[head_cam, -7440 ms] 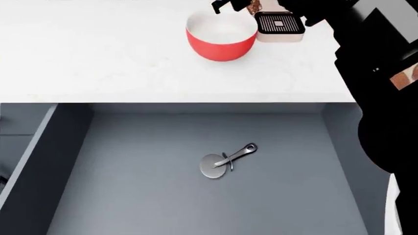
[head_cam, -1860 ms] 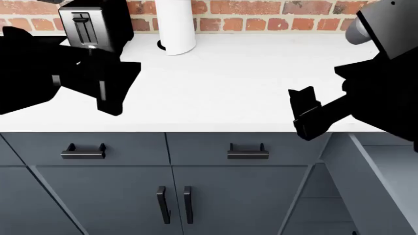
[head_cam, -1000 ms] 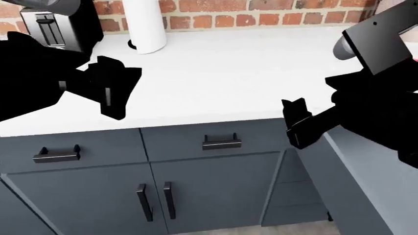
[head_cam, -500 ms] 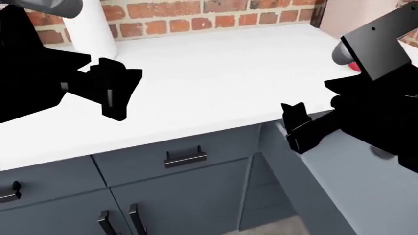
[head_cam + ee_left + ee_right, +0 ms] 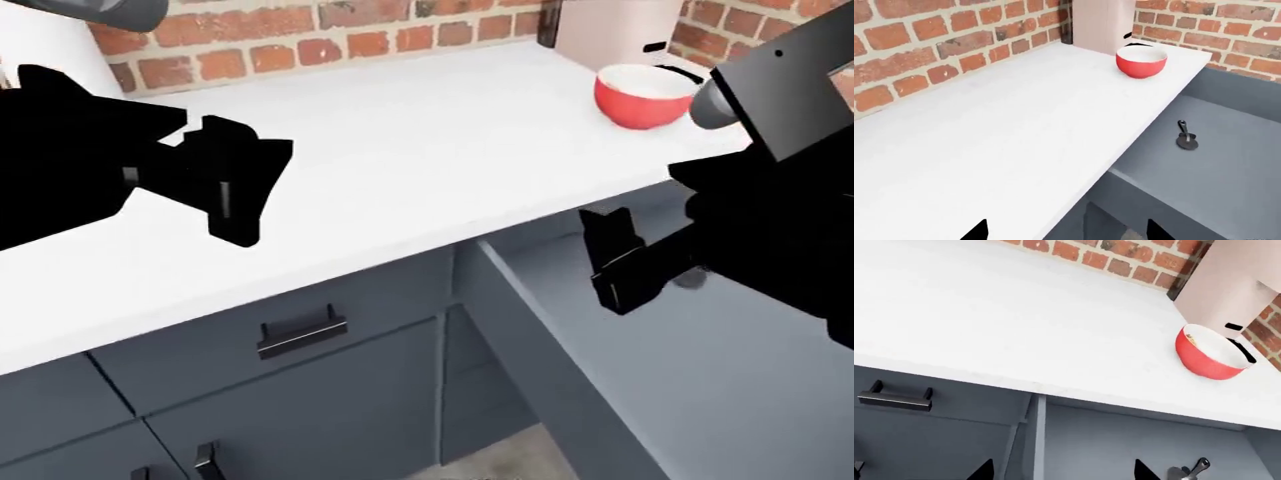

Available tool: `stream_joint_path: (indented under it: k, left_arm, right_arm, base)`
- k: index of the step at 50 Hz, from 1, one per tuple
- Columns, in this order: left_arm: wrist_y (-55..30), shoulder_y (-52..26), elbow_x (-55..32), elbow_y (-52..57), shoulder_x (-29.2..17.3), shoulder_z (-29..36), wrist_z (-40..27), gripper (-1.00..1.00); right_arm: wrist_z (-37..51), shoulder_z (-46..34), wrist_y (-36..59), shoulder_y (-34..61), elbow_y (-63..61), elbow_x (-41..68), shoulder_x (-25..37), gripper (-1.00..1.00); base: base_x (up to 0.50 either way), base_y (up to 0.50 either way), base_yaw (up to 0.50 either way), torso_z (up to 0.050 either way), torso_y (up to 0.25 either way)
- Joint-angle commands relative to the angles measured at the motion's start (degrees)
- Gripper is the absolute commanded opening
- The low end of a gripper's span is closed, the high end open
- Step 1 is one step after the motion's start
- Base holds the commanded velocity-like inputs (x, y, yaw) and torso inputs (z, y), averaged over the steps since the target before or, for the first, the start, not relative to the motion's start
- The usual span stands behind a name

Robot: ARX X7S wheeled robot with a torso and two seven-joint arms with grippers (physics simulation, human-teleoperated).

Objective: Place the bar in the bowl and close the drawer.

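Observation:
The red bowl (image 5: 645, 95) with a white inside stands on the white counter, far right, in front of a pink appliance. It also shows in both wrist views: bowl (image 5: 1141, 61), bowl (image 5: 1207, 357). A small tan patch inside its rim looks like the bar (image 5: 1190, 338). The blue-grey drawer (image 5: 527, 320) stands pulled out below the counter, also seen as drawer (image 5: 1227, 170) and drawer (image 5: 1121, 440). My left gripper (image 5: 260, 190) hangs open over the counter, far from the bowl; left gripper (image 5: 1066, 232) holds nothing. My right gripper (image 5: 603, 262) is open over the drawer; right gripper (image 5: 1062, 472) is bare.
A silver round-headed utensil (image 5: 1185, 140) lies on the drawer floor, utensil (image 5: 1187, 471). The pink appliance (image 5: 621, 30) and a brick wall (image 5: 334, 25) back the counter (image 5: 400, 160). A closed drawer with a black handle (image 5: 300, 335) sits left of the open one.
The head view has swung to the right: the bowl and more of the open drawer have come into view, and the paper roll has slid off left. Both grippers keep their pose, still open.

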Motion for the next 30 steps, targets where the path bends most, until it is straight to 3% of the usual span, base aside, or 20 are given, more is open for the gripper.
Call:
stream_joint_path:
  k: [1, 30]
  left_arm:
    - [0.48, -0.22, -0.4, 0.06, -0.14, 0.51, 0.35, 1.0]
    - [1.54, -0.91, -1.22, 0.68, -0.7, 1.72, 0.74, 1.0]
  right_arm:
    - [0.05, 0.34, 0.29, 0.21, -0.09, 0.66, 0.29, 1.0]
    - [0.65, 0.94, 1.26, 0.73, -0.44, 1.74, 0.65, 1.0]
  base:
    - [0.0, 0.0, -0.5, 0.0, 0.0]
    - [0.0, 0.0, -0.5, 0.0, 0.0]
